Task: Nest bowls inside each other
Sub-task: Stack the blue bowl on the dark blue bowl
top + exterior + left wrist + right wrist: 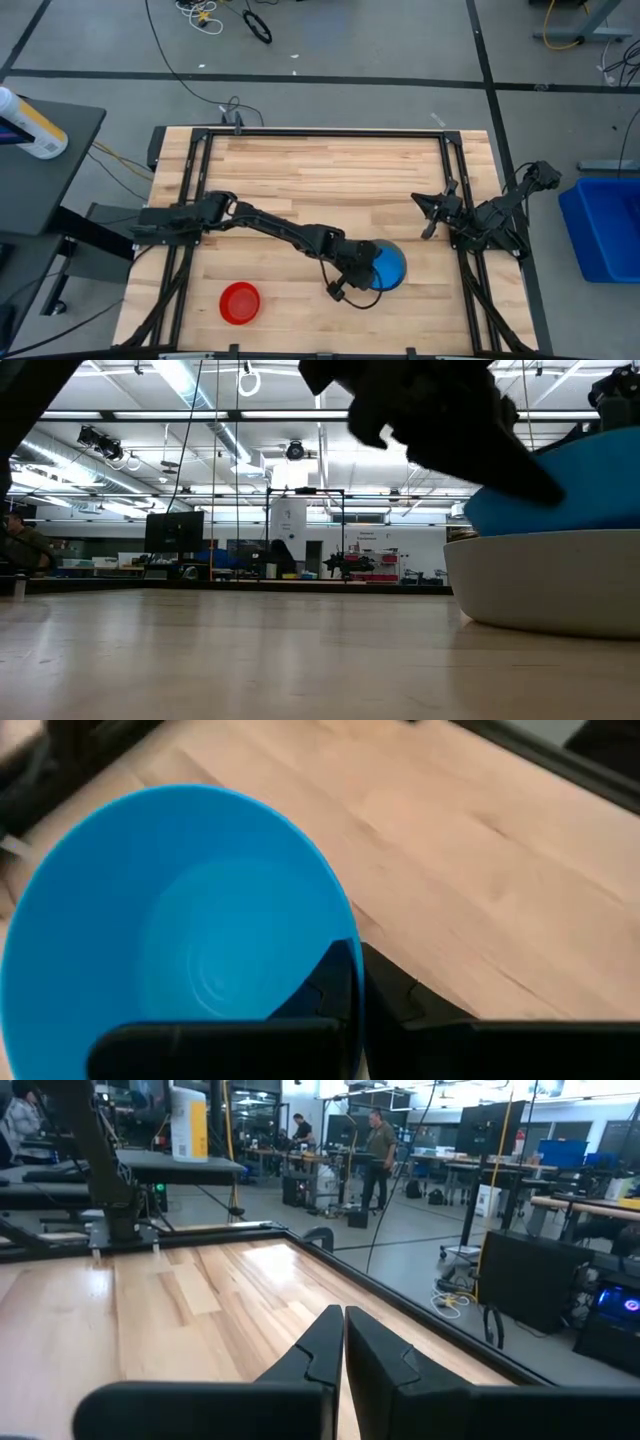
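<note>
My left gripper (360, 272) reaches across the table and is shut on a blue bowl (390, 265) at the near right. In the low view the blue bowl (575, 485) hangs tilted, with its underside dipping behind the rim of a pale grey bowl (545, 580) that stands on the table. I cannot tell whether the two bowls touch. A red bowl (240, 302) stands upright on the table at the near left. My right gripper (428, 222) waits shut and empty at the table's right edge. My left gripper pinches the blue bowl's rim (350, 935) on the side nearest the arm. One finger (320, 988) is inside the bowl and the other finger (405, 1005) is outside its wall. The fingers slant down from the table's left. The bowl hangs tilted over the grey bowl.
Bare wooden tabletop (330, 180) stretches across the far half and the middle. A black metal frame (200, 140) edges the table. Off the table stand a blue bin (605, 230) at the right and a side stand with a bottle (30, 125) at the left.
</note>
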